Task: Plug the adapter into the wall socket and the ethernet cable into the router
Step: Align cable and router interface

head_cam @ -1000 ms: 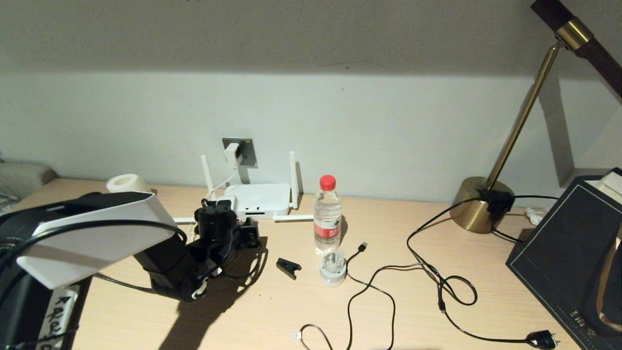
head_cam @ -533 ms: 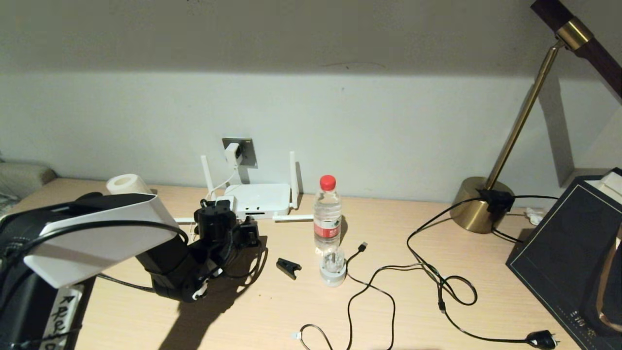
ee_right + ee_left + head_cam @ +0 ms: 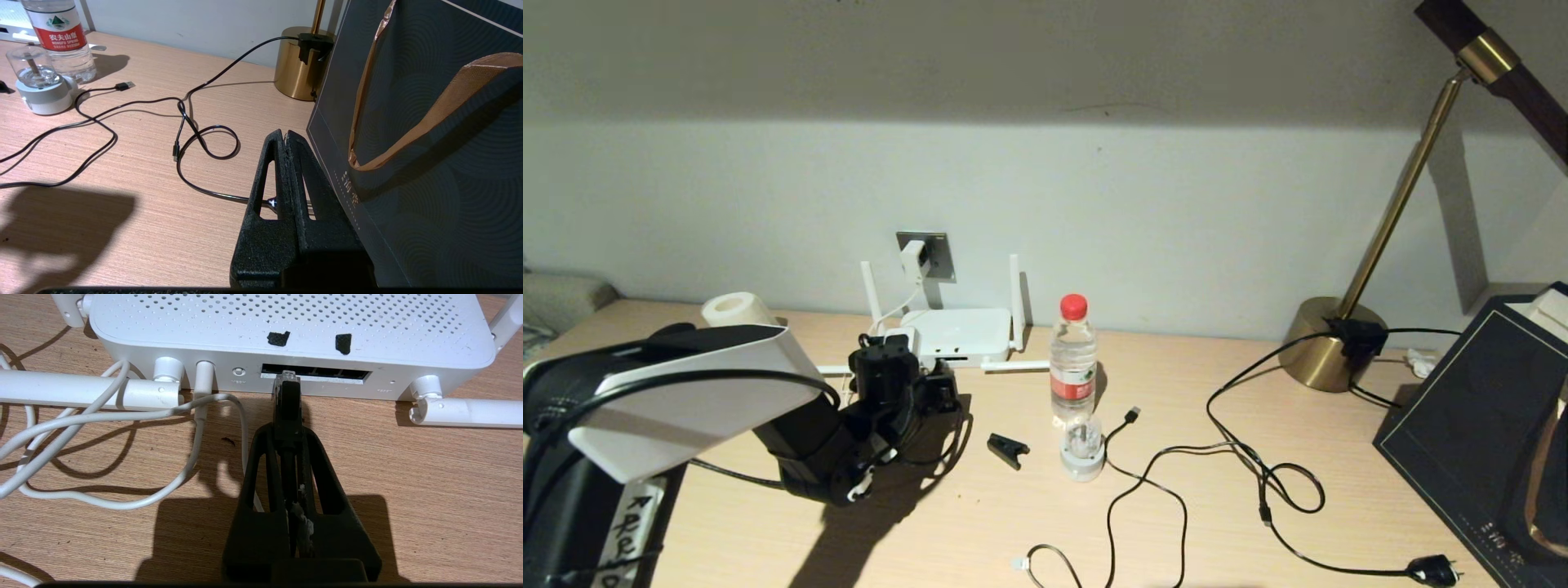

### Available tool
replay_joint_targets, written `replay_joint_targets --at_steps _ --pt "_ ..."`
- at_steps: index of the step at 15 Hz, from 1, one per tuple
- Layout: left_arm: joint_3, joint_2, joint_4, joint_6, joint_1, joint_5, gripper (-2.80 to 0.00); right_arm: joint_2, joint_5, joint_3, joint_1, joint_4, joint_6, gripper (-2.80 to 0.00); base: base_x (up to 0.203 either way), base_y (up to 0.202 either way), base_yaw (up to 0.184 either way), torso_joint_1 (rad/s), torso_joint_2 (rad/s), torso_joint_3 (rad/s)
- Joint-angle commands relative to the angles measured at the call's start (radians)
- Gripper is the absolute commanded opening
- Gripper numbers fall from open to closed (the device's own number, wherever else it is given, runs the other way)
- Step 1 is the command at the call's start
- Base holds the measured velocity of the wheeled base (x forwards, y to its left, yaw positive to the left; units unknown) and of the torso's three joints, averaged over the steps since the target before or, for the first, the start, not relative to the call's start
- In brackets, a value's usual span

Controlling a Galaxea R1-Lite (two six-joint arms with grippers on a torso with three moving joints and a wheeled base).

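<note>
The white router (image 3: 956, 331) lies against the wall with its antennas spread; its port row (image 3: 314, 371) faces my left gripper. That gripper (image 3: 288, 430) (image 3: 939, 388) is shut on the black connector of the ethernet cable (image 3: 287, 396). The connector's clear tip sits at the leftmost port opening. How far in it is I cannot tell. The white adapter (image 3: 913, 257) sits in the grey wall socket (image 3: 941, 253), and its white cord (image 3: 102, 416) runs to the router. My right gripper (image 3: 284, 134) hangs shut and empty at the right, beside a dark bag.
Near the middle stand a water bottle (image 3: 1072, 359) and a small clear-topped device (image 3: 1082, 453), with a black clip (image 3: 1007, 449) beside them. Thin black cables (image 3: 1176, 474) loop across the right half. A brass lamp base (image 3: 1331, 343), dark paper bag (image 3: 1478, 425) and paper roll (image 3: 737, 309) stand around.
My left arm has crept slightly forward towards the router with the connector in its grip. The right arm has not moved.
</note>
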Motion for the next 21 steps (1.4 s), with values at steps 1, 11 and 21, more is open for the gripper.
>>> replay_joint_targets --at_steps 1,11,21 --pt "-0.003 0.010 -0.006 -0.001 0.000 0.002 -2.80 0.002 0.001 0.034 0.000 -0.001 -0.002 -2.80 0.000 0.000 0.000 0.000 0.00 0.000" --pt "-0.012 0.017 -0.006 -0.008 0.012 0.000 -2.80 0.002 0.001 0.034 0.000 -0.001 -0.002 -2.80 0.000 0.000 0.000 0.000 0.00 0.000" --pt "-0.023 0.022 -0.006 -0.008 0.012 0.000 -2.80 0.002 0.001 0.035 0.000 -0.001 -0.002 -2.80 0.000 0.000 0.000 0.000 0.00 0.000"
